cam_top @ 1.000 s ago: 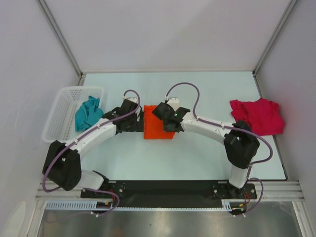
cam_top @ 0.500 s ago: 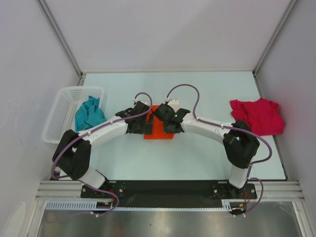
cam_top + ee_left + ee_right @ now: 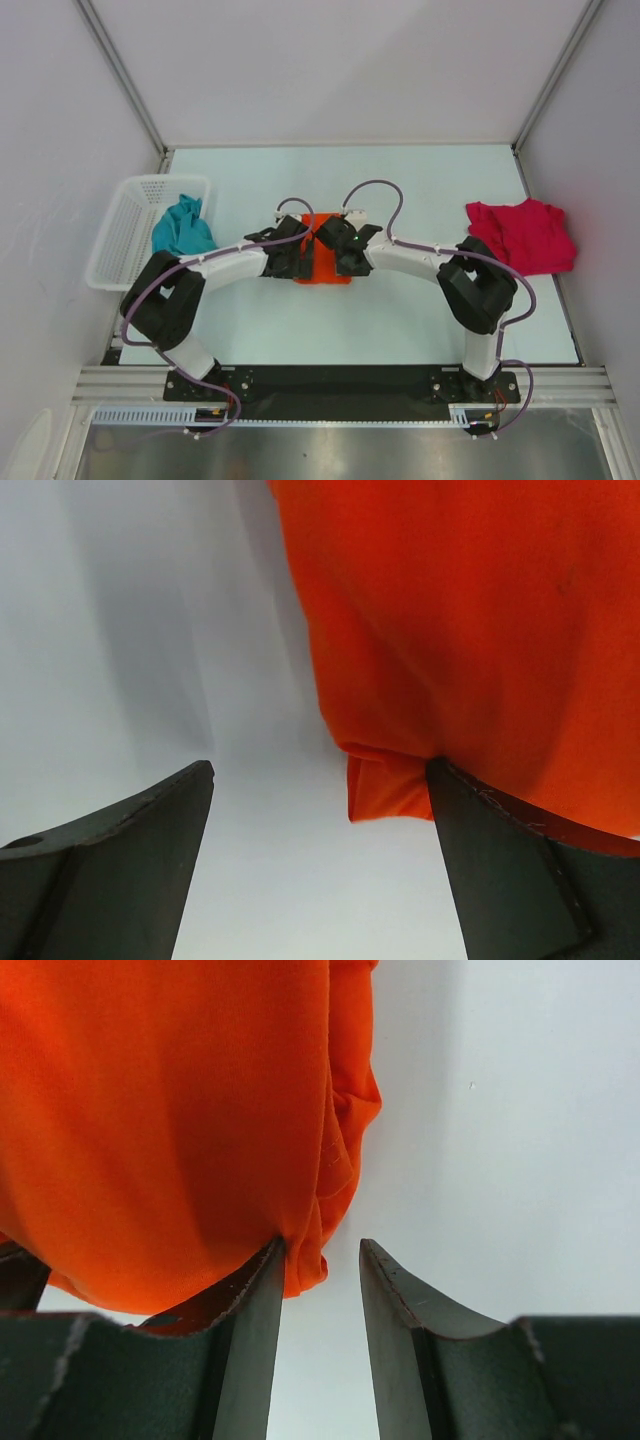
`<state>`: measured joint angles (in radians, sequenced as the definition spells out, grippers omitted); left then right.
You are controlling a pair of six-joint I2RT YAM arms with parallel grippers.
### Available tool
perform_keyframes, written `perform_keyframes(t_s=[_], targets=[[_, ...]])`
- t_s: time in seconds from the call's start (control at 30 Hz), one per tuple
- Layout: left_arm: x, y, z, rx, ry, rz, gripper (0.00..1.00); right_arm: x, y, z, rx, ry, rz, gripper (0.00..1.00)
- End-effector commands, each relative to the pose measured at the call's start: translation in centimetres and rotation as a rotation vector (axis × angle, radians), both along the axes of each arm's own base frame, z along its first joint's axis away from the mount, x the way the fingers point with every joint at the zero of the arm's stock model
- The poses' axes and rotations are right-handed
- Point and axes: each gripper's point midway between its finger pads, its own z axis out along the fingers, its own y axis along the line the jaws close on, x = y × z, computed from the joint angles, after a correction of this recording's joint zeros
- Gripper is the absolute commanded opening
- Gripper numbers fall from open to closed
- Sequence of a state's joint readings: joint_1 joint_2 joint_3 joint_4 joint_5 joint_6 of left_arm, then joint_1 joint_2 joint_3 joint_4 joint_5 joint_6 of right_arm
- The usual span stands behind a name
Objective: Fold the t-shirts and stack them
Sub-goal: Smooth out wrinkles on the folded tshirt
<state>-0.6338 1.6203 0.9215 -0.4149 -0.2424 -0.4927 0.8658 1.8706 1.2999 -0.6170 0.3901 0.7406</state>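
Both arms are folded at the elbow close to their bases, with the forearms stretched inward and low over the bench [image 3: 400, 190], so the two wrists nearly meet at its middle. The left tool [image 3: 298, 262] sits at the left edge of the folded bright orange t-shirt [image 3: 322, 274], and the right tool [image 3: 335, 250] sits over its right part.

In the left wrist view the left tool [image 3: 318, 768] stands wide. Its right finger is against a small tucked corner of the orange cloth and its left finger is over bare bench, with nothing gripped. In the right wrist view the right tool [image 3: 321, 1243] is narrow, with a slim gap showing bare bench. The shirt's folded edge lies against the outer side of its left finger, and a small corner of cloth is seen between the two fingers.

The orange t-shirt lies flat as a compact rectangle at the bench's centre, with bare bench on every side, widest toward the right. The crimson red t-shirt [image 3: 522, 235] lies crumpled near the right edge, well apart from both tools and just beyond the right arm's elbow. The teal t-shirt [image 3: 180, 230] is bunched at the right side of the white mesh basket [image 3: 125, 230] and seems to spill over its rim. The basket stands against the left wall, near the left arm's elbow.
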Motion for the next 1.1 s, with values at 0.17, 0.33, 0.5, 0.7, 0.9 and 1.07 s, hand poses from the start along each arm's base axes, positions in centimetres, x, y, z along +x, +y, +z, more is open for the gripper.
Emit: perform_keyframes(t_s=[0.17, 0.33, 0.5, 0.7, 0.9, 1.07], targets=[[2.0, -2.5, -0.4, -0.042, -0.022, -0.025, 0.93, 1.7, 0.4, -0.4, -0.006, -0.002, -0.009, 0.42], [2.6, -2.3, 1.2, -0.017, -0.038, -0.024, 0.93, 2.4, 0.7, 0.7, -0.011, -0.020, -0.007, 0.42], [2.2, -1.8, 2.2, -0.008, -0.037, -0.001, 0.93, 2.6, 0.4, 2.3, -0.001, -0.050, -0.013, 0.42], [2.9, -1.5, 4.9, -0.011, -0.090, 0.021, 0.93, 3.4, 0.4, 4.5, 0.006, -0.090, -0.020, 0.42], [4.1, -2.0, 7.1, -0.016, -0.132, 0.022, 0.94, 4.3, 0.6, 6.9, 0.017, -0.134, -0.017, 0.42], [5.9, -2.8, 7.3, -0.004, -0.145, 0.004, 0.94, 5.9, 0.3, 6.4, 0.003, -0.123, -0.025, 0.43]])
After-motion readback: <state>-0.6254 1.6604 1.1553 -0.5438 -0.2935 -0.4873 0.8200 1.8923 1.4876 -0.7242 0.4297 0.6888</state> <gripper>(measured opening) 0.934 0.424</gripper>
